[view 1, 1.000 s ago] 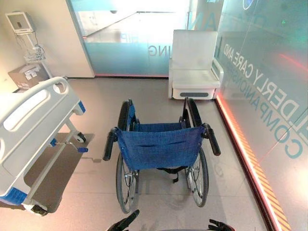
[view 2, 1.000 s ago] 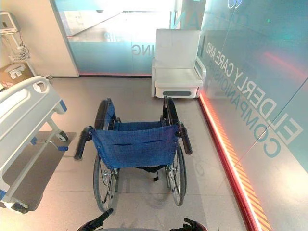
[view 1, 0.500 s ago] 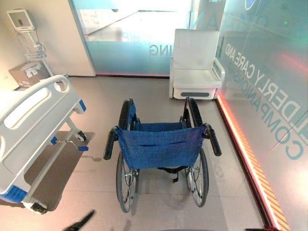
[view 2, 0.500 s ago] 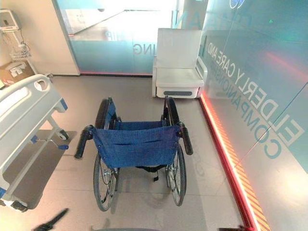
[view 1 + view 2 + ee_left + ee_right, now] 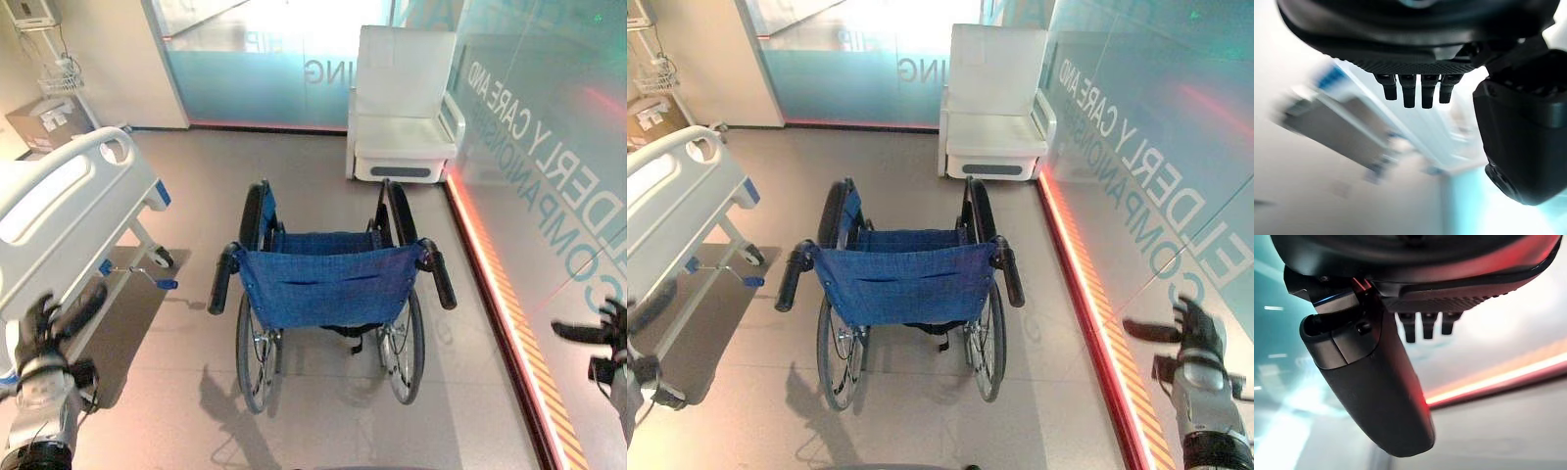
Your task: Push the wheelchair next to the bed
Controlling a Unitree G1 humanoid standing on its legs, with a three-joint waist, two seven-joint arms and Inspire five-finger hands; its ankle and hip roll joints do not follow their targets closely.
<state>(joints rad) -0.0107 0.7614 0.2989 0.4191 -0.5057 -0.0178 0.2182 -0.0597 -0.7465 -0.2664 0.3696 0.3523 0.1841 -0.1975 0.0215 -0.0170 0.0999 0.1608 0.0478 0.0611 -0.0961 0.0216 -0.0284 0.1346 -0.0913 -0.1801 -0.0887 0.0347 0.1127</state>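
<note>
Blue fabric marks the back of the wheelchair (image 5: 328,284), which stands in the middle of the floor with its back toward you and its two black push handles pointing near. The bed (image 5: 69,211) lies to its left, a strip of bare floor between them; a white armchair (image 5: 402,108) stands far, against the glass wall (image 5: 549,147) on the right. Your left hand (image 5: 44,318) is raised at the near left, in front of the bed frame, fingers straight and holding nothing, well apart from the left push handle (image 5: 223,279). Your right hand (image 5: 1190,328) is raised at the near right, by the glass wall, fingers relaxed and thumb spread, likewise empty and well apart from the right push handle (image 5: 438,279). Neither hand touches the wheelchair.
</note>
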